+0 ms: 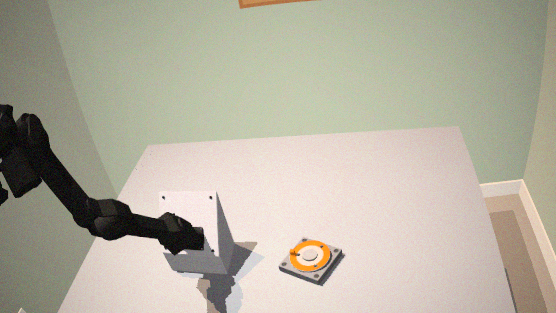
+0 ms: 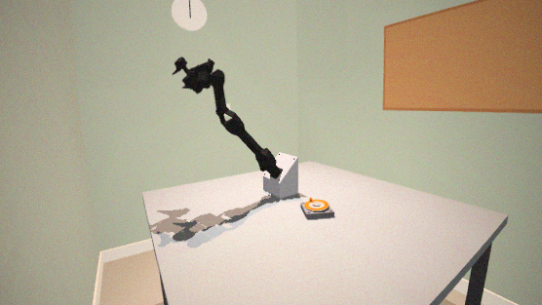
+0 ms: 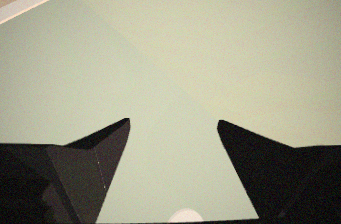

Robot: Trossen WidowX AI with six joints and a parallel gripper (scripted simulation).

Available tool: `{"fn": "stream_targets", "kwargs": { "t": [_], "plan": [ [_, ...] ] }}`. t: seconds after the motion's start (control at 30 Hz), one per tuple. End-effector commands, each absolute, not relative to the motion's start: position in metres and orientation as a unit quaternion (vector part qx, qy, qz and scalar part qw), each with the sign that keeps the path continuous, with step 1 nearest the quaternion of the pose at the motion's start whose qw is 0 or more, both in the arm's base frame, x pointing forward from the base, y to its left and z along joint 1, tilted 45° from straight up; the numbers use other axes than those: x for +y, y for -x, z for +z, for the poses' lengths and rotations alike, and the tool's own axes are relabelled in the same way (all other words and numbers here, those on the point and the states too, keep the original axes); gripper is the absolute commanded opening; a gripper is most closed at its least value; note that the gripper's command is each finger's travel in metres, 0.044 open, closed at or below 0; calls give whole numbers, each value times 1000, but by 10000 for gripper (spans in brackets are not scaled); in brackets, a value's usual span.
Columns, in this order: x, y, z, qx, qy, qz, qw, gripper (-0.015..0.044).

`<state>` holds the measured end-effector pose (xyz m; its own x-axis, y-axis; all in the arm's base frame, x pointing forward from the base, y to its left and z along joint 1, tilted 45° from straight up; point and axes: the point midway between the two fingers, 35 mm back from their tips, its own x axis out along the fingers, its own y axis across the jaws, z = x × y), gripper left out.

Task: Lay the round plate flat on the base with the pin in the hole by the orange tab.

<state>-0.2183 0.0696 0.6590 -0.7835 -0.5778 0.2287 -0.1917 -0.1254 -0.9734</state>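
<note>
Nothing is done yet. Your gripper (image 3: pixel 173 125) points at the wall, high over the worktop's (image 1: pixel 390 190) edge and well apart from the work, jaws spread nearly full with nothing between them. The plate (image 1: pixel 310 254) sits on its base (image 1: pixel 320 275) with the tab (image 1: pixel 294 253) at about nine o'clock. You still have the whole approach, turn and release ahead.

Arm (image 2: pixel 237 130) matte black, slim jointed links; pale grey wedge base (image 2: pixel 283 176); end effector (image 3: pixel 173 131) fingers dark, pointed.
</note>
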Motion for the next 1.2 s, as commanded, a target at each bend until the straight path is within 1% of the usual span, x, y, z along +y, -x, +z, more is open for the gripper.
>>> {"fn": "stream_targets", "kwargs": {
  "t": [0.0,0.07,0.2,0.27,0.47,0.53,0.7,0.8,0.97,1.07,1.17],
  "plan": [
    [70,219,659,641,297,-694,141,374],
    [81,221,658,597,287,-736,140,321],
    [167,226,658,479,269,-834,47,216],
    [185,225,657,456,266,-849,25,164],
    [282,197,641,333,246,-903,-113,6],
    [302,188,635,307,242,-909,-143,0],
    [373,151,606,208,229,-916,-256,0],
    [401,130,590,167,223,-911,-304,0],
    [454,79,548,79,206,-885,-409,0],
    [473,52,525,42,197,-867,-456,0],
    [495,15,490,3,176,-835,-522,0]
  ]
}}
